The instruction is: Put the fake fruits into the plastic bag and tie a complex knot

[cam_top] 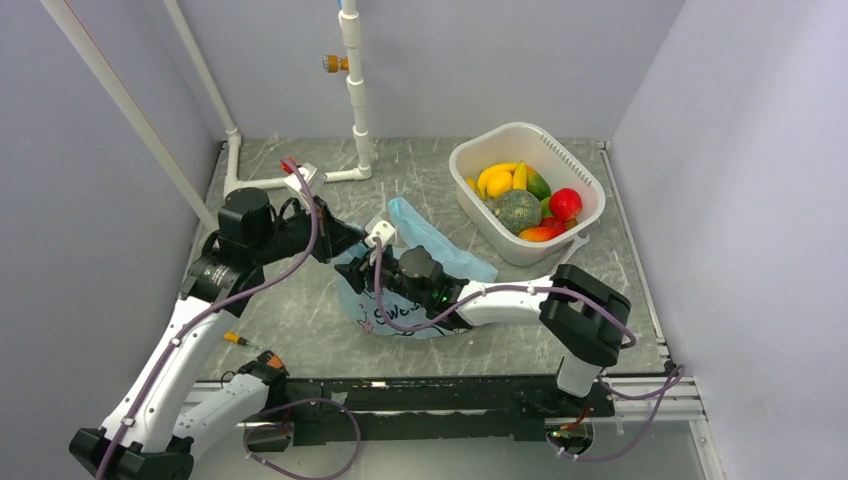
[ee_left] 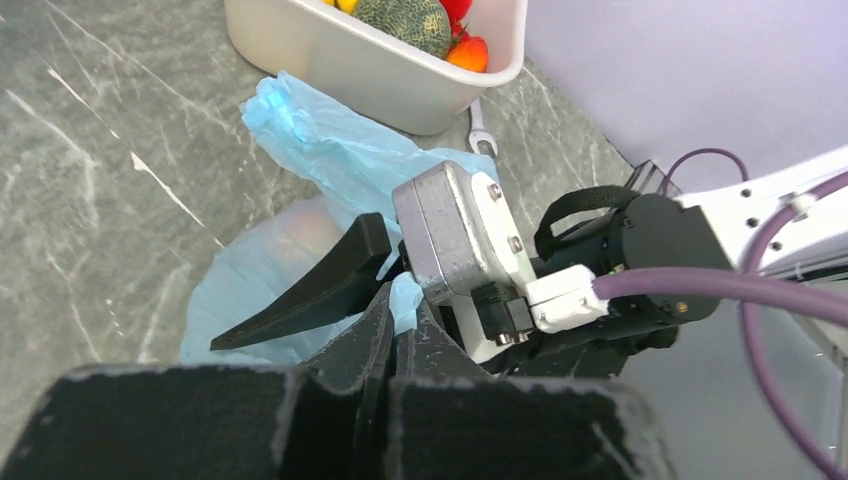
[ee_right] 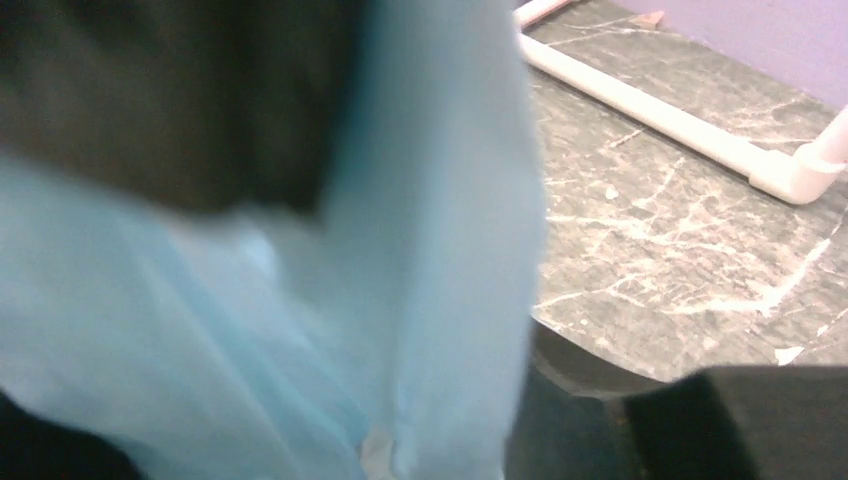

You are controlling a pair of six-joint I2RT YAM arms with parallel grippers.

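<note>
The light-blue plastic bag (cam_top: pixel 425 300) lies crumpled mid-table with dark lettering on it. In the left wrist view (ee_left: pixel 300 150) a pinkish shape (ee_left: pixel 310 235) shows through its film. My left gripper (cam_top: pixel 345 245) is at the bag's left top, shut on a pinch of bag film (ee_left: pixel 405 300). My right gripper (cam_top: pixel 385 265) reaches in from the right, right against the left one. Blue film (ee_right: pixel 300 300) fills its view and hangs between its jaws, which stand apart; one finger (ee_right: pixel 600 400) shows. Other fake fruits, yellow, red (cam_top: pixel 565 203) and a green melon (cam_top: pixel 517 210), lie in the white basket (cam_top: pixel 590 190).
The white slotted basket stands at the back right, close to the bag's far tail (cam_top: pixel 420 225). A white pipe frame (cam_top: pixel 355 110) stands at the back left. A small orange-tipped tool (cam_top: pixel 240 341) lies near the front left. Purple walls close in on both sides.
</note>
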